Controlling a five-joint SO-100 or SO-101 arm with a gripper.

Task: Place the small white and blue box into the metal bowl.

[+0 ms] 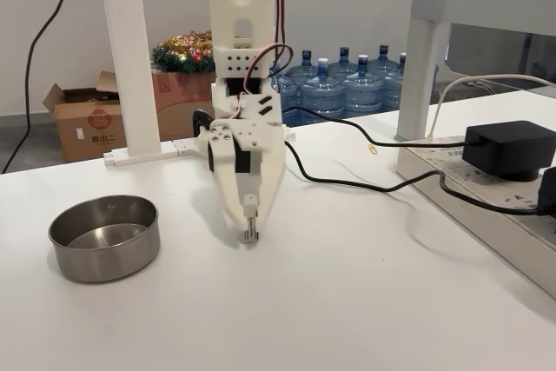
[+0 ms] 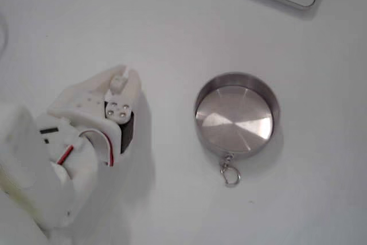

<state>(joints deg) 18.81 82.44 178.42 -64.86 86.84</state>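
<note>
The metal bowl [image 1: 102, 260] [image 2: 236, 77] stands empty on the white table, left of the arm in a fixed view and right of it in the other. My white gripper [image 1: 250, 225] [image 2: 120, 74] slants forward and down, its tips at the table surface. Its jaws are closed on a tiny greyish-white thing with dark marks, the small white and blue box [image 1: 250, 234], which touches or nearly touches the table. From above, the gripper body hides the box. A hand's width of bare table lies between the gripper and the bowl.
A small metal ring [image 2: 230, 174] hangs off the bowl's side. A black cable [image 1: 365, 185] runs from the arm to a black power adapter [image 1: 508, 149] on a white strip at the right. A white post [image 1: 129, 58] stands behind the bowl.
</note>
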